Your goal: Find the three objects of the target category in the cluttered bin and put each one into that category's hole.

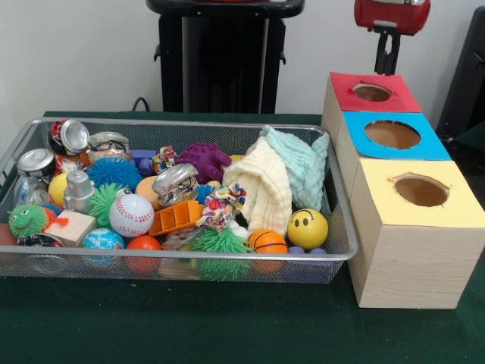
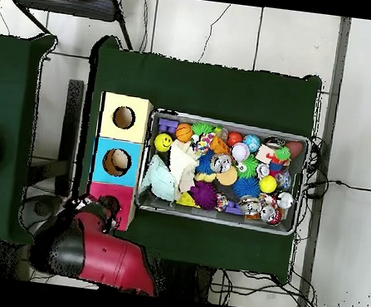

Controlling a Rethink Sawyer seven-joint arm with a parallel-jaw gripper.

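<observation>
Bin: wire-mesh basket on the green table, just beside a row of three wooden boxes. It is packed with balls, spiky pom balls, crushed cans and two crumpled cloths, one cream and one mint. None of the three plush animals can be picked out with certainty in either view; a patterned soft item near the middle is not clearly one of them. They probably lie under the cloths or the upper layer of clutter.

Red hole: farthest box from the front camera, beyond the blue hole and yellow hole.

Gripper: raised above the red box, clear of the bin. Its fingers hang close together with nothing between them, though whether they are fully closed cannot be told.

Step in hand, as judged: searching. It would be done well by shifting the cloths aside first, then taking any exposed plush from above, avoiding the smooth balls, which would roll.
</observation>
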